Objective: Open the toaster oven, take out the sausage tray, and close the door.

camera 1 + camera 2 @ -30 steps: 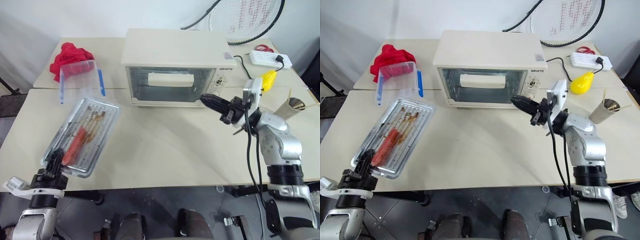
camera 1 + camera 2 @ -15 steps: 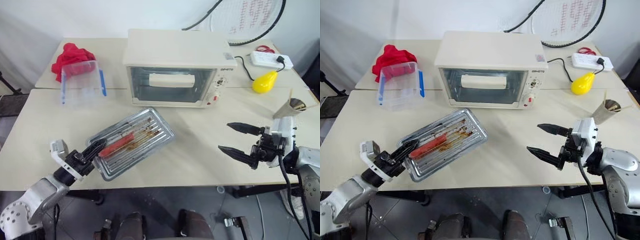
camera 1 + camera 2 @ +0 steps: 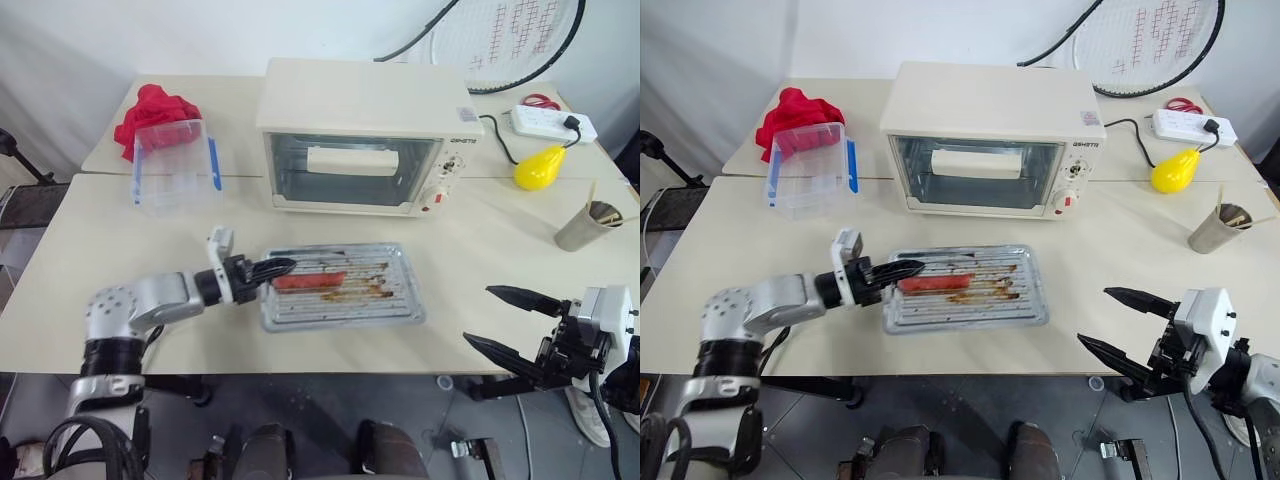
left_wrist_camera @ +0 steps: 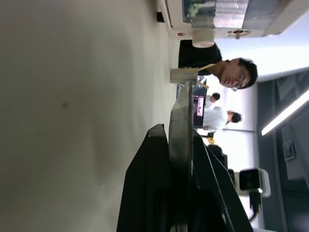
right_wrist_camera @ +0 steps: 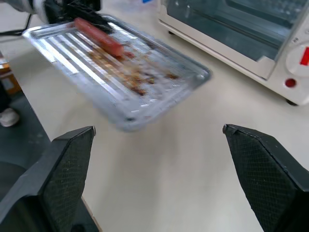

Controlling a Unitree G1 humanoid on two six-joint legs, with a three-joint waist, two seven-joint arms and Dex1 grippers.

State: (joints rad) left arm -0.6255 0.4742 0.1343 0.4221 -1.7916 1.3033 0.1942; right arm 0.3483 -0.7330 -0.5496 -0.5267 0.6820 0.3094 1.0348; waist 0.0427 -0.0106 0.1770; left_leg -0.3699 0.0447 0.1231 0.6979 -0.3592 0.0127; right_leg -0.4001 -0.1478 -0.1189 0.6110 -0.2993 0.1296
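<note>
The cream-white toaster oven [image 3: 365, 135] stands at the back middle of the table, and its glass door [image 3: 352, 172] with the bar handle is closed. In front of it the shiny sausage tray [image 3: 345, 292] is level, with one red sausage [image 3: 310, 281] and brown streaks on it. My left gripper [image 3: 283, 267] is shut on the tray's left rim, and the left wrist view shows its fingers [image 4: 154, 193] clamped on the metal edge. I cannot tell whether the tray rests on the table. My right gripper [image 3: 480, 314] hangs open at the table's front right, apart from the tray [image 5: 120, 67].
A clear plastic box with blue clips [image 3: 172, 165] and a red cloth [image 3: 150, 105] sit at the back left. Right of the oven are a yellow pear-shaped thing [image 3: 537, 168], a power strip [image 3: 555, 122] and a metal cup [image 3: 590, 225]. People [image 4: 227, 77] stand beyond the table.
My left gripper swung the tray from the front left edge to the middle, in front of the oven, and levelled it. My right gripper drew back from the oven to the front right and opened.
</note>
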